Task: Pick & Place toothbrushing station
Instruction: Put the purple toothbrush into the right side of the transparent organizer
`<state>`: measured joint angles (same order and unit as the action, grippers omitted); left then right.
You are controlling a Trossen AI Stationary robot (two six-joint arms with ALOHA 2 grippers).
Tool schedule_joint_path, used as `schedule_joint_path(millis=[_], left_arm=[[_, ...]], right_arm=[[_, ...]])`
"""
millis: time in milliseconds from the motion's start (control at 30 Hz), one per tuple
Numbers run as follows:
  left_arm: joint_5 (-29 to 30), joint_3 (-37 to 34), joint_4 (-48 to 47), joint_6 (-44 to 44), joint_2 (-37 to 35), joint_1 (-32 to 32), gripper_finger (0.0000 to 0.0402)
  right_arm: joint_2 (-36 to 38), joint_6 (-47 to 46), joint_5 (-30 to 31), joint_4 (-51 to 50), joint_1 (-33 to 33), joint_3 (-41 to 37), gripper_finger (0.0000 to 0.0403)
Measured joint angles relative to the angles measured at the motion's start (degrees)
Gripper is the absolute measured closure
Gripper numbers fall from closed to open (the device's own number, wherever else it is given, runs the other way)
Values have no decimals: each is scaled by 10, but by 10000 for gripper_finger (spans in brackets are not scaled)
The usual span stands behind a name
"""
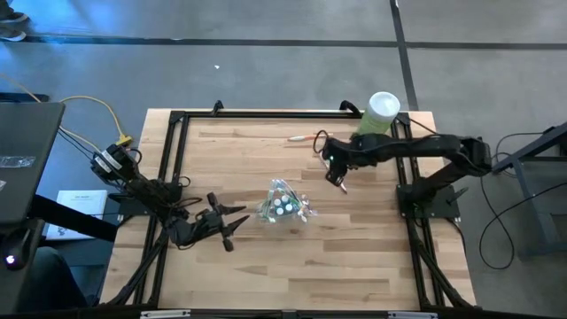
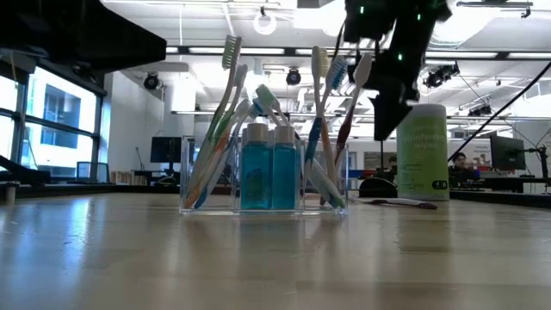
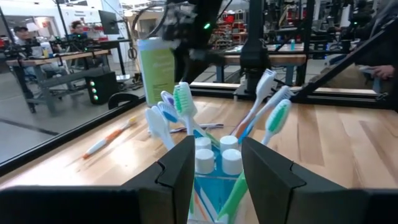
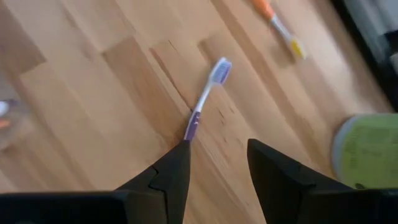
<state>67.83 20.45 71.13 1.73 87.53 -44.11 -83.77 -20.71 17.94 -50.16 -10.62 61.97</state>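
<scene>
The clear cup [image 1: 282,206] stands on its base at the middle of the table and holds several pastel toothbrushes [image 2: 225,120] and blue white-capped tubes [image 2: 269,176]. My left gripper [image 1: 227,223] is open and raised above the table at the cup's left. In the left wrist view its fingers [image 3: 180,171] stand either side of the cup [image 3: 214,186] without touching it. My right gripper [image 1: 335,174] is open and hangs above the table, to the right of and beyond the cup. A purple-and-white toothbrush [image 4: 202,106] lies flat on the wood below it, untouched.
A tall pale-green canister with a white lid [image 1: 382,112] stands at the far right corner. An orange-and-white toothbrush [image 1: 301,138] lies on the wood near the far edge. A black frame [image 1: 177,159] runs along the table's sides. People sit at desks in the room beyond.
</scene>
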Motion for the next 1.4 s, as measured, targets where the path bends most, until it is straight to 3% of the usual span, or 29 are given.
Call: schedule_joint_path(millis=[200, 333, 467, 633, 1067, 1233, 1400], left_arm=[[0, 0, 0, -5, 0, -8, 273], [-8, 0, 0, -54, 0, -3, 273], [-82, 0, -9, -122, 0, 12, 273], [-160, 0, -56, -152, 0, 39, 273], [-168, 0, -101, -148, 0, 66, 273], [-169, 0, -105, -121, 0, 66, 273], [-170, 0, -107, -126, 0, 72, 273]], right_arm=[[0, 11, -21, 53, -56, -53, 252], [0, 31, -49, 99, -79, -68, 252], [0, 62, -92, 150, -87, -73, 252], [0, 89, -93, 166, -97, -74, 252], [-25, 66, -125, 169, -155, -74, 252], [-55, 64, -129, 186, -134, -74, 252], [-97, 55, -95, 230, -118, -74, 252]])
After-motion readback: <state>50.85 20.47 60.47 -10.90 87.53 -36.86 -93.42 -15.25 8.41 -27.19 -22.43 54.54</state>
